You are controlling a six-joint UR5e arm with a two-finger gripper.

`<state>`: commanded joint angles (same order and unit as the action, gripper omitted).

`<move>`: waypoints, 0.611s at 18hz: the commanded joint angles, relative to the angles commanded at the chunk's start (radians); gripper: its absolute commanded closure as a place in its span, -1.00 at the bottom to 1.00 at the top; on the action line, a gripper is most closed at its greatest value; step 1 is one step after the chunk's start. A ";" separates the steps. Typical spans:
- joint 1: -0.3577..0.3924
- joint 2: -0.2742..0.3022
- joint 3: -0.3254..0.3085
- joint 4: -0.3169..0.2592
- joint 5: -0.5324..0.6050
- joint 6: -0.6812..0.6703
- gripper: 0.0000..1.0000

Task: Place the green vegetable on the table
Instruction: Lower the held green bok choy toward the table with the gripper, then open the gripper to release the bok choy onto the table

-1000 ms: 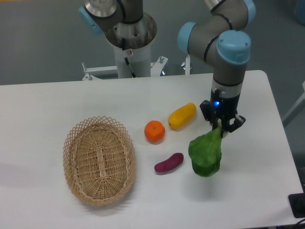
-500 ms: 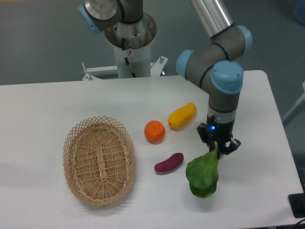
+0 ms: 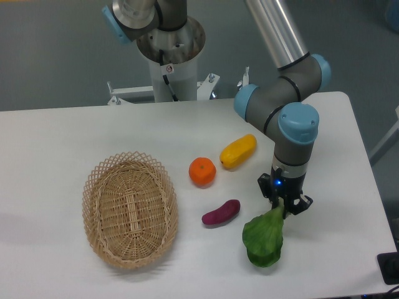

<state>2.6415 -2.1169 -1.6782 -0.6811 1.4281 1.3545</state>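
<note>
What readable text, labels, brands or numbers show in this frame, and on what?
No text can be read anywhere in this frame.
Robot base column: a small sticker with a red mark near its lower front, too small to read.
Gripper: only a blue indicator light, no lettering visible.
Green vegetable, orange, yellow fruit, purple eggplant, wicker basket, table: no markings.

On your table (image 3: 75, 137) the basket (image 3: 129, 209) sits at the left. To its right lies the orange (image 3: 202, 171), with the eggplant (image 3: 221, 212) in front of it and the oblong fruit (image 3: 238, 151) behind and to its right. The vegetable (image 3: 263, 238) lies right of the eggplant, under the gripper (image 3: 285, 209), nearest the front edge.
</note>
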 joint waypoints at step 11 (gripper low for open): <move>0.000 0.046 0.044 -0.002 0.000 0.026 -1.00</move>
<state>2.6415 -2.0710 -1.6338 -0.6826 1.4281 1.3806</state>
